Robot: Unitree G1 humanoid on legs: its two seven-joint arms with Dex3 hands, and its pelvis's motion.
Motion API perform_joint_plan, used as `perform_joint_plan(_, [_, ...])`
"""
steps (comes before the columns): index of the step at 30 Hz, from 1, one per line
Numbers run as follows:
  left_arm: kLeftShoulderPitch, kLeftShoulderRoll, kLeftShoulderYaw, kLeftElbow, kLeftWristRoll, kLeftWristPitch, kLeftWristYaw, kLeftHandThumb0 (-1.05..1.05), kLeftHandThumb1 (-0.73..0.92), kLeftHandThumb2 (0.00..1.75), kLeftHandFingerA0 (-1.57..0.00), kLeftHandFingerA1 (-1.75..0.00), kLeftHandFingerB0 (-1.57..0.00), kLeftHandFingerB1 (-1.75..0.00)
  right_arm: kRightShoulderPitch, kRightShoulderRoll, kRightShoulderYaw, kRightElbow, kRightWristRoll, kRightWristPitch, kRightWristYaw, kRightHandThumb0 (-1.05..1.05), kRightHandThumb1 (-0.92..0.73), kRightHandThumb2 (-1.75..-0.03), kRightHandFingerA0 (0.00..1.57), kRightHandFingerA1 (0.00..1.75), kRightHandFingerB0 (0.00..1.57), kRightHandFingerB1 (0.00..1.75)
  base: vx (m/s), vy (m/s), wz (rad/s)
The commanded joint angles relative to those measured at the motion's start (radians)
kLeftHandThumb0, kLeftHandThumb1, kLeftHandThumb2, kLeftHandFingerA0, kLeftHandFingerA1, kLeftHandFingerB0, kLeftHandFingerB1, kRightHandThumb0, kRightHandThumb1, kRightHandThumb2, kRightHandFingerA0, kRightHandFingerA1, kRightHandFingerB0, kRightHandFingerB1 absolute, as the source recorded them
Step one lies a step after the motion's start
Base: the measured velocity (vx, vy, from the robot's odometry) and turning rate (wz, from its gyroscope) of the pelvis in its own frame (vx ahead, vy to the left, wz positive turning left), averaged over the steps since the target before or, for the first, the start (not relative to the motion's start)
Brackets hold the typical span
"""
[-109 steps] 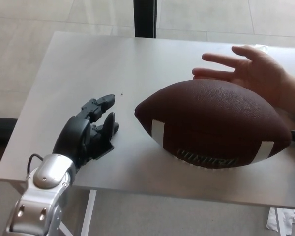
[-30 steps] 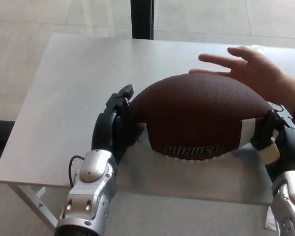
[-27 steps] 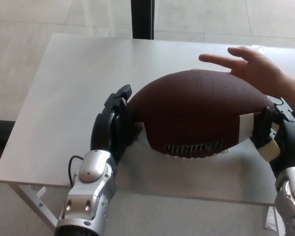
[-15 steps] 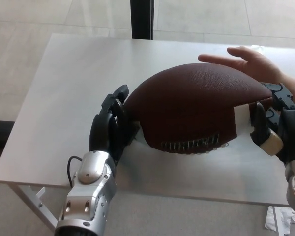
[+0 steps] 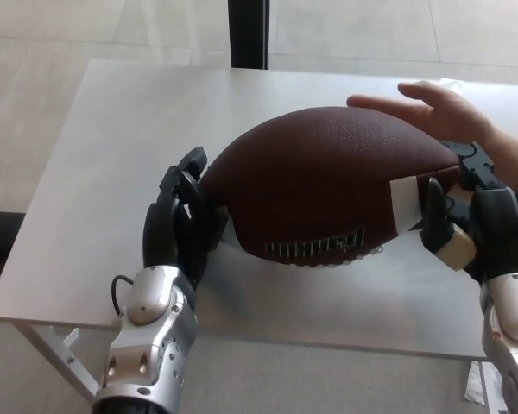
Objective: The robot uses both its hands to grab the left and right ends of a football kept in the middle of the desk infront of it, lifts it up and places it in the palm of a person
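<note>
Two black robot hands hold one brown football [image 5: 319,185] between them, above the middle of the pale grey worktop [image 5: 129,138]. The left hand [image 5: 180,226] presses against the left end of the ball, with its thick fingers [image 5: 183,177] curled up around the tip, so it is closed on the ball. The right hand [image 5: 466,220] does the same at the right end; its thumb, which has a beige pad, lies on the front of the ball just beside the white stripe [image 5: 403,200], and the other fingers reach around the far side. The football is tilted a little, the right end higher than the left, and a soft shadow lies on the worktop under it, so it seems to be lifted, though the contact below is not clear to see. On its lower front there is white lacing or lettering [image 5: 315,247], too blurred to read. A person's hand [image 5: 440,108] is at the far right side of the worktop, palm turned upward and fingers pointing to the left, directly behind the upper right part of the ball; I cannot tell if it touches the ball. Behind the worktop stands a dark post [image 5: 249,33] on a light tiled floor [image 5: 52,34].
</note>
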Motion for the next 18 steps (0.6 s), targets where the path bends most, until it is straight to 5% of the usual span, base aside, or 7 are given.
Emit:
perform_joint_plan(1, [0.023,-0.202,0.001,0.036,-0.111,0.034,0.0,-0.83,0.92,0.93,-0.3,-0.56,-0.17,-0.35,-0.035,0.089,0.044,0.07,0.012,-0.111,0.052,-1.05,-0.76,-0.71,1.12,1.08,0.51,0.85,0.0,0.0,0.0])
perform_joint_plan(3, [-0.005,-0.214,-0.008,0.051,-0.108,0.018,0.001,-0.79,0.91,1.24,-0.21,-0.56,-0.05,-0.36,-0.054,0.097,0.045,0.077,0.002,-0.096,0.038,-1.05,-0.74,-0.71,1.25,1.13,0.5,0.85,0.0,0.0,0.0])
perform_joint_plan(4, [-0.017,-0.224,-0.004,0.055,-0.119,0.017,-0.004,-0.86,0.92,0.92,-0.16,-0.46,-0.08,-0.27,-0.063,0.099,0.05,0.086,-0.011,-0.107,0.03,-1.05,-0.77,-0.71,0.91,1.06,0.48,0.85,0.0,0.0,0.0])
perform_joint_plan(5, [-0.028,-0.226,-0.015,0.054,-0.105,0.027,0.012,-0.85,0.92,0.94,-0.19,-0.47,-0.06,-0.24,-0.072,0.099,0.057,0.104,-0.026,-0.124,0.022,-1.05,-0.78,-0.74,0.76,1.0,0.45,0.85,0.0,0.0,0.0])
perform_joint_plan(9, [-0.103,-0.195,-0.111,0.057,0.024,0.141,0.095,-0.75,0.91,1.22,-0.31,-0.69,-0.07,-0.33,-0.125,0.106,0.09,0.178,-0.076,-0.209,-0.006,-1.05,-0.81,-0.71,0.71,0.97,0.46,0.82,0.0,0.0,0.0])
perform_joint_plan(10, [-0.116,-0.2,-0.115,0.068,0.024,0.146,0.1,-0.76,0.92,0.91,-0.28,-0.67,-0.11,-0.29,-0.136,0.108,0.097,0.191,-0.08,-0.223,-0.008,-1.05,-0.81,-0.72,0.66,0.95,0.45,0.8,0.0,0.0,0.0])
perform_joint_plan(18, [-0.126,-0.23,-0.146,0.081,-0.006,0.131,0.066,-0.79,0.92,0.89,-0.21,-0.63,-0.09,-0.27,-0.213,0.095,0.163,0.265,-0.17,-0.259,-0.07,-1.05,-0.86,-0.71,0.71,0.97,0.47,0.85,0.0,0.0,0.0])
